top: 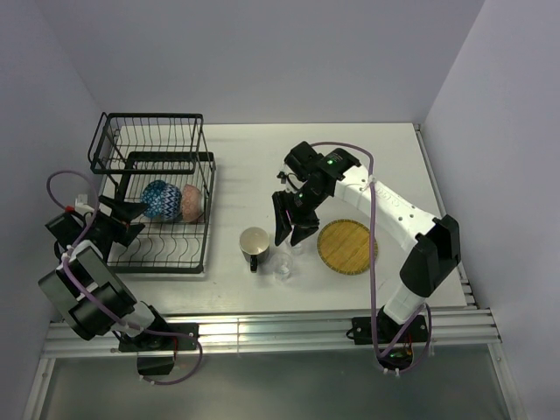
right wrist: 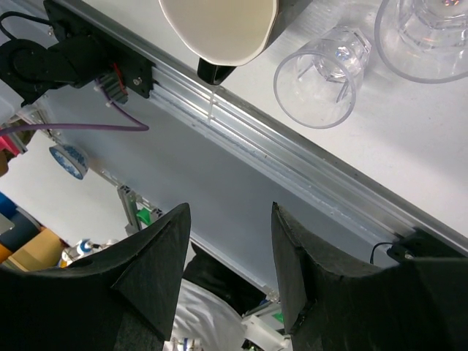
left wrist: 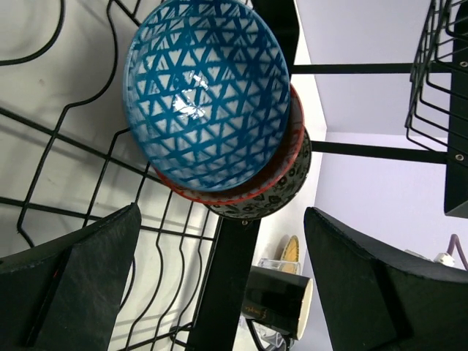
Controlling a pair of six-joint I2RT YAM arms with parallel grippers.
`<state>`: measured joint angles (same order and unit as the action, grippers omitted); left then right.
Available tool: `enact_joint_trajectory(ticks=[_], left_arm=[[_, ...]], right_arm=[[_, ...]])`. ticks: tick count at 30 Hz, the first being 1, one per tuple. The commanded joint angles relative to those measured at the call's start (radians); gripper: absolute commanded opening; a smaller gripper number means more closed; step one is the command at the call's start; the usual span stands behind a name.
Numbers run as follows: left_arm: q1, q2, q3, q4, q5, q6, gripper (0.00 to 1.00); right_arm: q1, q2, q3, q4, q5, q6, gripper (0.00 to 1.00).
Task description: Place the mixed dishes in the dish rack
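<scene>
R end effector (top: pixel 293 229) half open, empty, near two small clear glasses (right wrist: pixel 322 77); L end effector (left wrist: pixel 221 219) spread wide at black wire dish rack (top: pixel 149 140).
Blue, orange-red & grey-green patterned bowls (left wrist: pixel 205 88) sit nested in rack; dark mug (top: pixel 255 245), yellow round plate (top: pixel 347 247) & glasses on white bench (top: pixel 245 157). Glasses prob. light, slick, fragile: pinch across the wall, gently.

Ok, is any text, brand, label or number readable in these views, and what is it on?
Dark mug: a faint gold mark low on its side, too small and blurred to read.
Blue bowl: triangle pattern only, no lettering.
Dish rack: no label shows.
Nothing else legible in any view.
</scene>
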<state>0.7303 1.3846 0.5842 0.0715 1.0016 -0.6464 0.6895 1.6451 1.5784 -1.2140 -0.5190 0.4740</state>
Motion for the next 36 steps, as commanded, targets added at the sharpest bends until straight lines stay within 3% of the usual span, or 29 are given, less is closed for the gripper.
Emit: enact_joint_trajectory(ticks=[1,9,19,27,32,36], left_arm=[[0.009,-0.015,-0.007,0.005,-0.017,0.041,0.99],[0.008,-0.102,-0.015,0.076,-0.005,0.019,0.99],[-0.002,-0.108,0.031,-0.107,-0.18,-0.012,0.99],[-0.025,-0.139,0.057,-0.117,-0.302,-0.097,0.84],[-0.091,-0.098,0.086,-0.107,-0.359,-0.154,0.74],[-0.16,-0.059,0.1,-0.096,-0.412,-0.187,0.72]], right_arm=[[0.001,-0.031,-0.004,0.034,0.007,-0.014,0.56],[0.001,-0.028,-0.009,0.044,-0.004,-0.009,0.55],[0.001,-0.025,0.006,0.045,-0.009,-0.008,0.55],[-0.005,-0.036,0.011,0.047,-0.004,-0.008,0.55],[-0.018,-0.047,0.003,0.056,-0.007,-0.005,0.55],[-0.028,-0.051,0.005,0.057,-0.01,-0.003,0.55]])
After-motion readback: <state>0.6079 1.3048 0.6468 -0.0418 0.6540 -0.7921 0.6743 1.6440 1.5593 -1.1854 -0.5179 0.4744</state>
